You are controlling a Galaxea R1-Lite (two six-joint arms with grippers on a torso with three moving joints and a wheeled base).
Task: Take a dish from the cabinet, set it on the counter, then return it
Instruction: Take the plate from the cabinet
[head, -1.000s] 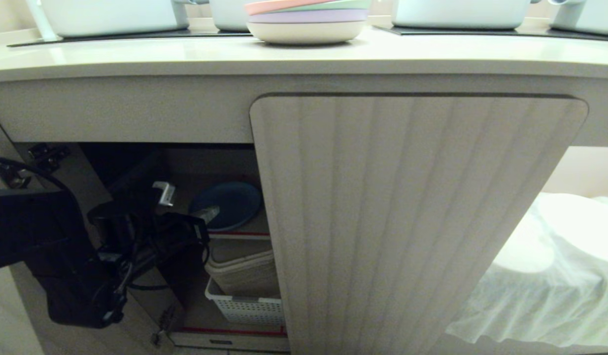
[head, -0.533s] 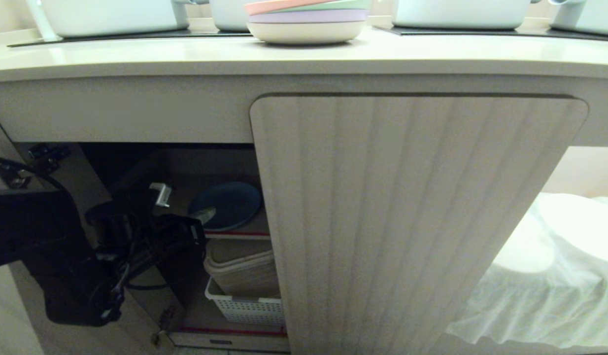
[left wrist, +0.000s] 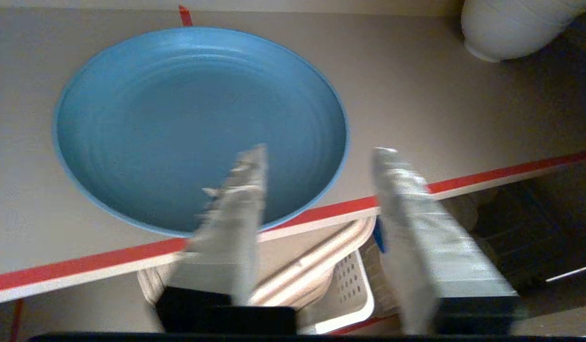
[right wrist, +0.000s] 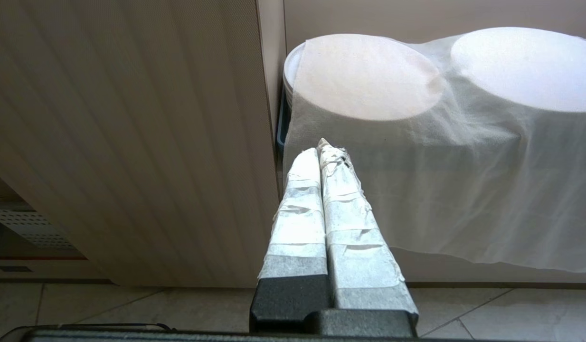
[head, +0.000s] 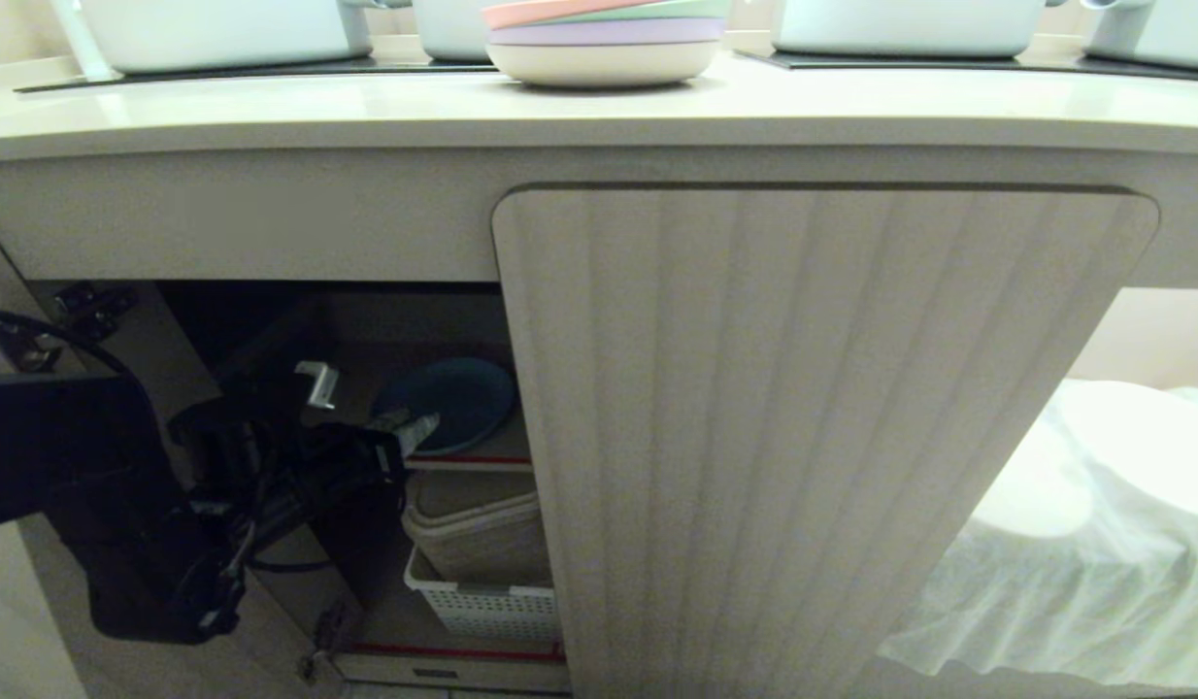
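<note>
Head view: no writing legible. Left gripper [head: 402,428] reaches into the open cabinet [head: 822,388], beside the dish [head: 453,403] on the inner shelf; pastel plates [head: 604,44] sit on the counter [head: 366,107].

Left wrist view: fingers [left wrist: 236,209] spread apart, holding nothing; dish lies flat on the shelf [left wrist: 416,109], free of them.

Right wrist view: right gripper [right wrist: 323,152] clenched, empty, low beside the closed door, pointing at a white cloth [right wrist: 440,180].

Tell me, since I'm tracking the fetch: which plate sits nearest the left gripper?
The blue dish on the cabinet shelf, right before the open left gripper. The pastel stack sits up on the counter.
</note>
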